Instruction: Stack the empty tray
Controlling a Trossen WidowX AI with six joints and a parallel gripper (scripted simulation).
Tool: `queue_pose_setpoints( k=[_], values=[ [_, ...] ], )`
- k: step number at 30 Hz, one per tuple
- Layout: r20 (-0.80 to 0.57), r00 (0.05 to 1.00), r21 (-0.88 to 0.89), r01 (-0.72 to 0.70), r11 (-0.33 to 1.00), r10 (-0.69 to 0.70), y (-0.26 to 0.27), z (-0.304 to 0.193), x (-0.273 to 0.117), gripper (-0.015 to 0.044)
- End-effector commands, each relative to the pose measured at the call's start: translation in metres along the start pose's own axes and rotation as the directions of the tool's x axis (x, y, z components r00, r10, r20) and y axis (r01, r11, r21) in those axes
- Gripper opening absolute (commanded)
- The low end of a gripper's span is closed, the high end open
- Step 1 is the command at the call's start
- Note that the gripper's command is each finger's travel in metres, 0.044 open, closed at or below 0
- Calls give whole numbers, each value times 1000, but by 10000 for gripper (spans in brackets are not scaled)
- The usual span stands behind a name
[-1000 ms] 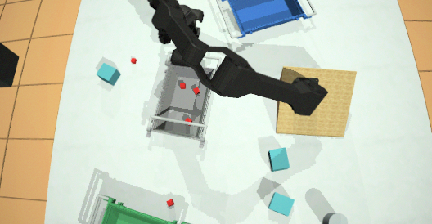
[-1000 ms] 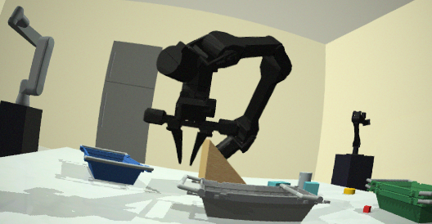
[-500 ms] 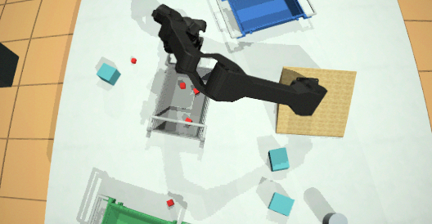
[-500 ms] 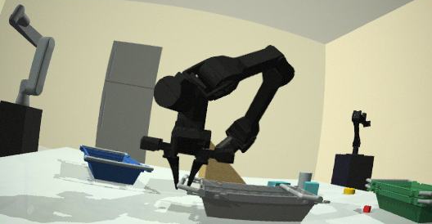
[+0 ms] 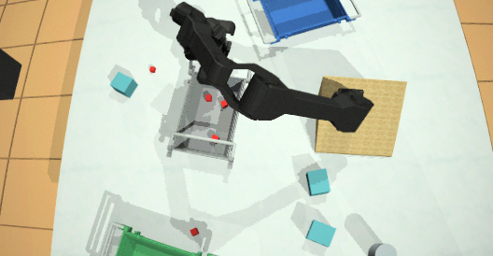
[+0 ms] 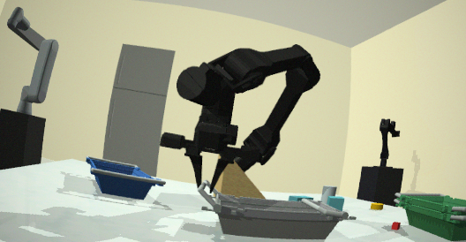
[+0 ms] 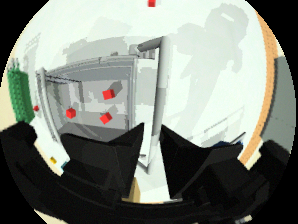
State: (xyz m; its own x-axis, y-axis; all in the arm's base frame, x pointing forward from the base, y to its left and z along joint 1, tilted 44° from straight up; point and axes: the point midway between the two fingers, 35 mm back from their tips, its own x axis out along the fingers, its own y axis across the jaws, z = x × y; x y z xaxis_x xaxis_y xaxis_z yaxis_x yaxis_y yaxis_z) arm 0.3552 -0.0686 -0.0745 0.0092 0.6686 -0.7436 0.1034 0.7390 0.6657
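The grey tray [image 5: 233,129] [image 6: 275,226] [image 7: 132,95] holds red blocks [image 5: 208,98] [image 7: 108,94]. One bar [image 5: 191,137] [image 6: 318,208] [image 7: 44,95] lies in across its top. The other bar [image 6: 208,199] [image 7: 161,75] is out beyond the opposite end. My gripper [image 6: 206,190] [image 7: 152,125] is slightly open, its fingertips on either side of that outer bar; contact cannot be told. The arm hides the fingers in the top view. An empty blue tray [image 5: 268,20] [image 6: 121,186] has both bars out. A green tray [image 5: 122,246] [image 6: 434,219] [image 7: 19,95] is partly out of frame.
A tan block [image 5: 397,118] is under the arm's base. Teal blocks [image 5: 123,84] [image 5: 318,182] [image 5: 321,233] and loose red blocks [image 5: 152,69] [image 5: 194,232] lie around the trays. A grey cylinder [image 5: 383,249] [image 6: 328,193] and a yellow piece [image 6: 376,207] also stand on the table.
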Motion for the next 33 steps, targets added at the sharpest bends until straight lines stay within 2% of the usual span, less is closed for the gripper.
queue_pose_setpoints(
  k=[1,9,17,27,33],
  values=[
    [5,1000,-15,-19,1000,20,19,3,-3,88],
    [5,1000,-15,-20,1000,20,36,3,-2,88],
    [5,1000,-15,-22,1000,22,62,3,18,88],
    [5,1000,-15,-20,1000,20,54,3,-26,88],
    [4,1000,-4,-27,1000,27,54,3,-18,88]
  ],
)
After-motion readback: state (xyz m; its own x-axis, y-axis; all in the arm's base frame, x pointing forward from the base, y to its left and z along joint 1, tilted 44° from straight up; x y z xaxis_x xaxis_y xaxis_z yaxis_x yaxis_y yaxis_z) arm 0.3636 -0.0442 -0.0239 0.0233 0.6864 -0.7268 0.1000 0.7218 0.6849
